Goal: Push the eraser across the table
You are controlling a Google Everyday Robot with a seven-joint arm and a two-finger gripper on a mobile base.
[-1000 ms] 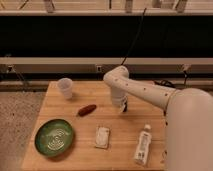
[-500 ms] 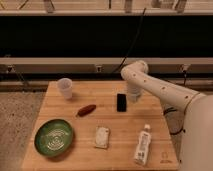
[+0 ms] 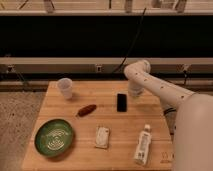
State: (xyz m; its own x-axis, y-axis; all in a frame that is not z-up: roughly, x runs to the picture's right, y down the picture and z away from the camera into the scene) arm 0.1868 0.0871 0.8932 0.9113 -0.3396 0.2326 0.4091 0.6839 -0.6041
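Toward the upper left of the table [image 3: 100, 95] stands a clear plastic cup [image 3: 65, 88], upright, and nothing can be made out inside it. At the lower left lies a green plate [image 3: 54, 137] with pale ring markings and nothing on it. A reddish-brown sausage-shaped item [image 3: 86, 110] lies between the cup and the plate, a white packet [image 3: 102, 137] sits low in the middle, and a white bottle [image 3: 143, 145] lies on its side at the lower right.

The white arm [image 3: 155, 85] reaches in from the right edge of the frame, elbow high near the table's far edge, and bends down to the gripper [image 3: 134, 93], just right of the eraser [image 3: 121, 102] and apart from it, fingers pressed together on nothing.

Half a second earlier the gripper hung closer to the eraser; it has since drawn off to the right, while the eraser lies in the same spot
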